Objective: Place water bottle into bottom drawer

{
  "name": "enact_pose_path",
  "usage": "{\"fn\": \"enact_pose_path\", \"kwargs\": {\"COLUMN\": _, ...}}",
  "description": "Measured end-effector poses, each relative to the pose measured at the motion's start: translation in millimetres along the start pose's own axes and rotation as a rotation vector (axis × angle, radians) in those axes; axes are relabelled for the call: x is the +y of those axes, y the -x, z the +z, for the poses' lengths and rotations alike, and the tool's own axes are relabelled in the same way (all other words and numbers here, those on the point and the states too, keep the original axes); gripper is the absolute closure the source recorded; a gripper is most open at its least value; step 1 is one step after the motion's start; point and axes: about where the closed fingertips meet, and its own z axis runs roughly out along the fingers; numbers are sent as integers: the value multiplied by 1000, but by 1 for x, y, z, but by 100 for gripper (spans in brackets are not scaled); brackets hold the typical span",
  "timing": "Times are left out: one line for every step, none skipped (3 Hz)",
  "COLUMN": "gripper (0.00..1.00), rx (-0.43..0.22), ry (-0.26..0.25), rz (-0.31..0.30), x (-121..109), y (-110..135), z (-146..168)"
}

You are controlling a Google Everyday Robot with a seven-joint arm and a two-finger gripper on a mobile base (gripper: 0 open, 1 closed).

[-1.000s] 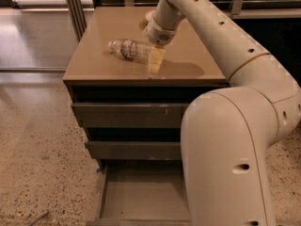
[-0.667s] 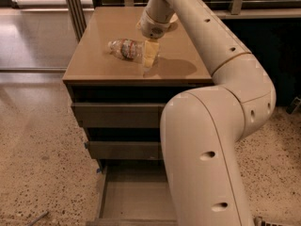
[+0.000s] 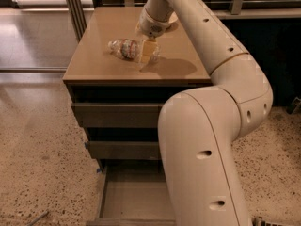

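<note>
- Since the frame one second earlier, the gripper (image 3: 148, 54) had shifted toward the worktop's left edge, and the arm's elbow had swung across the view. The water bottle (image 3: 124, 48) had not moved.
- The water bottle lay on its side near the centre of the worktop (image 3: 94, 65), with its long axis roughly parallel to the front edge.
- The gripper pointed down over the bottle's end nearer the right edge. Contact could not be determined; the gripper was partly open and closing.
- The bottom drawer (image 3: 131, 194) stood pulled out below the front edge.
- Judgement: the grasp probably required closing across the long axis.
</note>
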Motion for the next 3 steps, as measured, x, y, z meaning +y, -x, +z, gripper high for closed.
{"fn": "enact_pose_path", "kwargs": {"gripper": 50, "rx": 0, "ry": 0, "rz": 0, "x": 0, "y": 0, "z": 0}}
{"fn": "enact_pose_path", "kwargs": {"gripper": 73, "rx": 0, "ry": 0, "rz": 0, "x": 0, "y": 0, "z": 0}}
{"fn": "enact_pose_path", "kwargs": {"gripper": 100, "rx": 0, "ry": 0, "rz": 0, "x": 0, "y": 0, "z": 0}}
